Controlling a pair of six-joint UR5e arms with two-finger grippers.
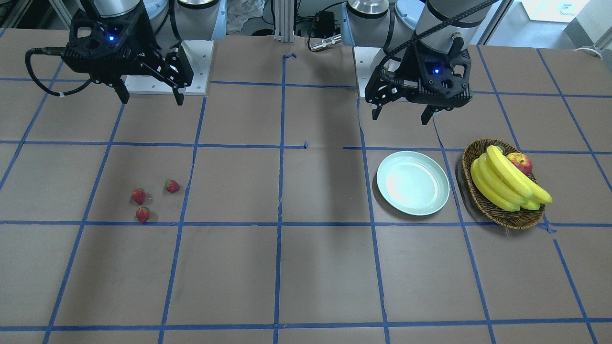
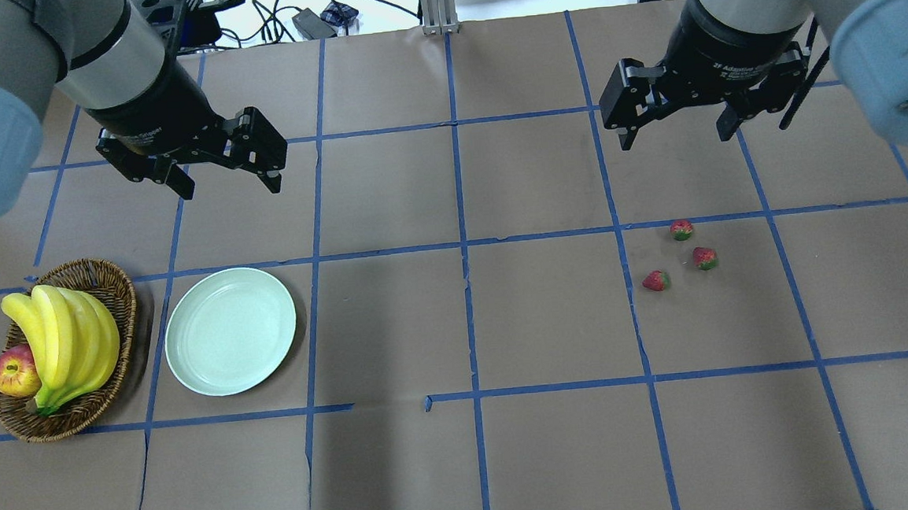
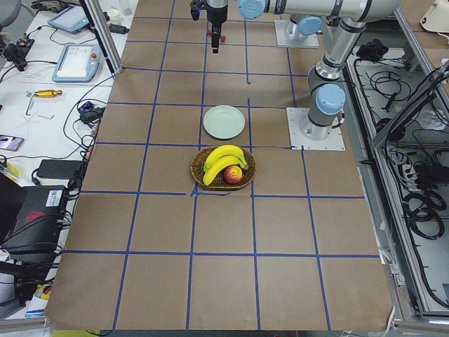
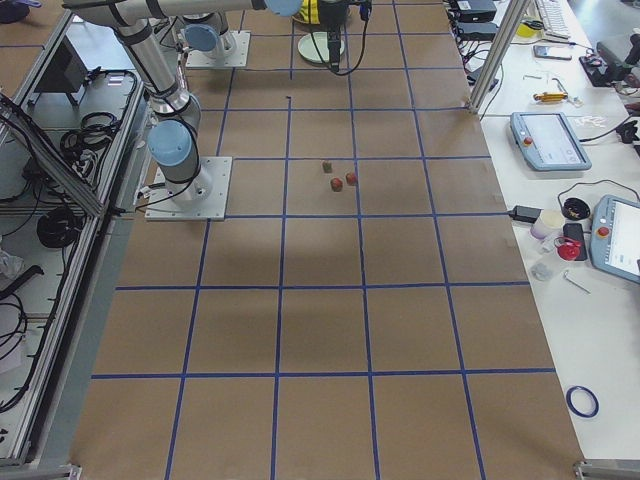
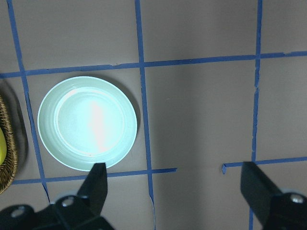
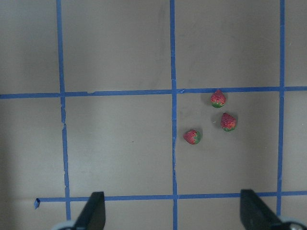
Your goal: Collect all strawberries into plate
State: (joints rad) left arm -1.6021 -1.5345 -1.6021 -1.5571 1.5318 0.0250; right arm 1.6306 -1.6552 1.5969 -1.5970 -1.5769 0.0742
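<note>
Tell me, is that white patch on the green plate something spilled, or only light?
Only light: the left wrist view shows a bright streak washing out the plate's middle; the front-facing view, a softer white patch toward its left; the overhead view, a nearly even pale green, empty plate.

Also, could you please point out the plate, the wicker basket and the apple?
plate (image 2: 230, 332), overhead exterior view, bare centre.
wicker basket (image 2: 62, 425), overhead exterior view, near woven rim.
apple (image 2: 16, 372), overhead exterior view, its visible middle.

Glossy smooth plate (image 2: 230, 332), woven wicker basket (image 2: 113, 288), matt brown paper table (image 2: 552, 438)
</note>
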